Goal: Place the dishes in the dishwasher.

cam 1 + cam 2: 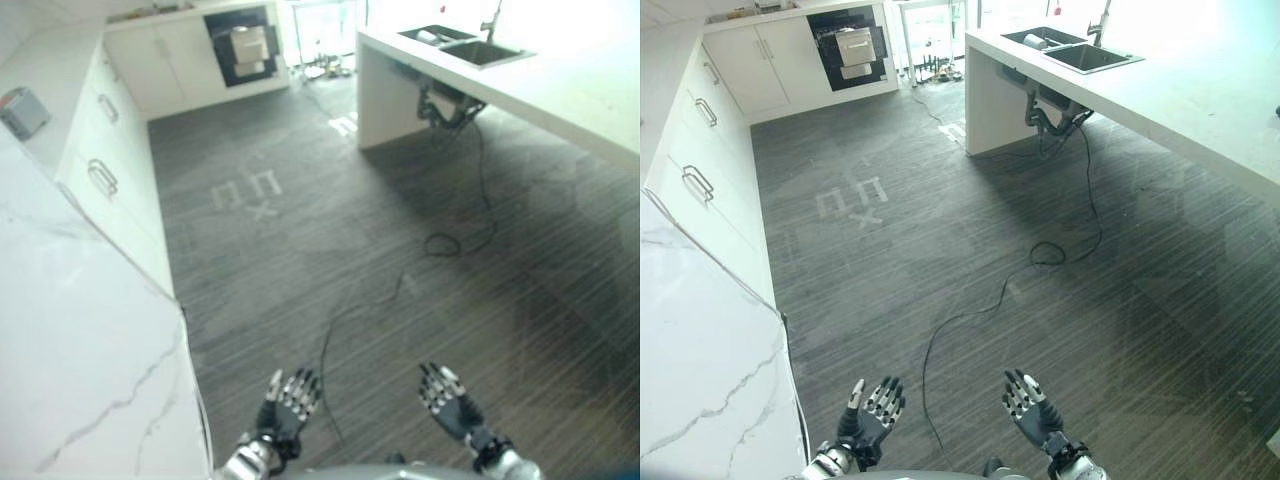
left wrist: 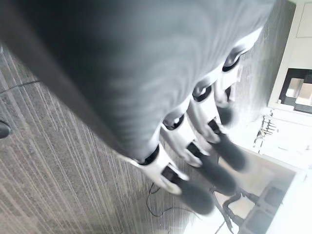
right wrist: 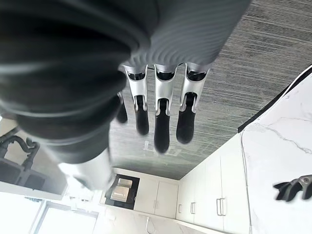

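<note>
Your left hand (image 1: 288, 405) and your right hand (image 1: 452, 402) both hang low in front of you over the dark striped floor (image 1: 400, 260), well apart from each other, palms up. On each the fingers are stretched out straight and spread, and nothing lies in either one; each wrist view shows the same row of straight dark-tipped fingers (image 3: 162, 122) with only floor and cabinets beyond.

The dishwasher (image 1: 852, 45) sits open in the far wall of white cabinets, a pale rack or drawer showing in its dark mouth. You stand well away from it, with the whole floor between.

On your left runs a white marbled bench (image 1: 70, 330), with white drawer fronts (image 1: 105, 170) and metal handles below it farther on. On your right a long white bench (image 1: 1180, 90) carries a sink (image 1: 1090, 57) and a tap (image 1: 1102, 20). In the basin next to it something pale lies, possibly a dish, though it is too small to be sure. White markings (image 1: 248, 190) are taped on the floor midway.
</note>
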